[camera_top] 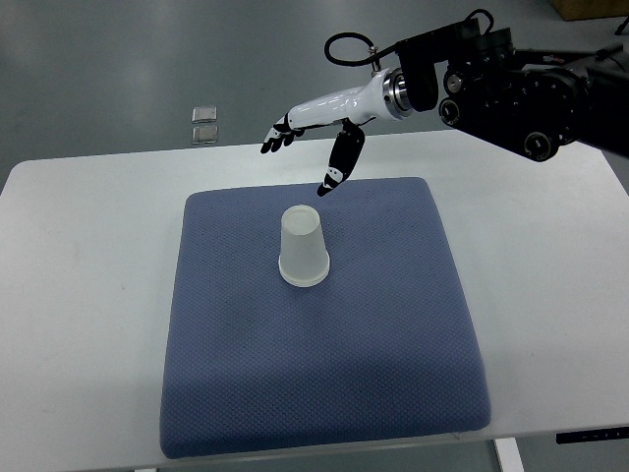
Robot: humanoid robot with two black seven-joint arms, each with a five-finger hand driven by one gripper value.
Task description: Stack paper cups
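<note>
1. A blue mat (pixel 324 393) reaches almost to the near edge of the white worktop (pixel 69 324).
2. An upside-down paper cup (pixel 302 247) stands on the mat, slightly toward its far edge.
3. The right robot hand (pixel 310 138) hovers above the mat's far edge, fingers spread, thumb pointing down, holding nothing.
4. Two small clear objects (pixel 204 124) lie on the floor beyond the worktop's far edge.

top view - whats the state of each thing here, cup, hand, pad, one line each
paper cup: upside down, standing on the pad, nothing holding it
right hand: open, fingers spread, holding nothing, above the pad's far edge
blue pad: lying flat on the table
white table: bears the pad
</note>
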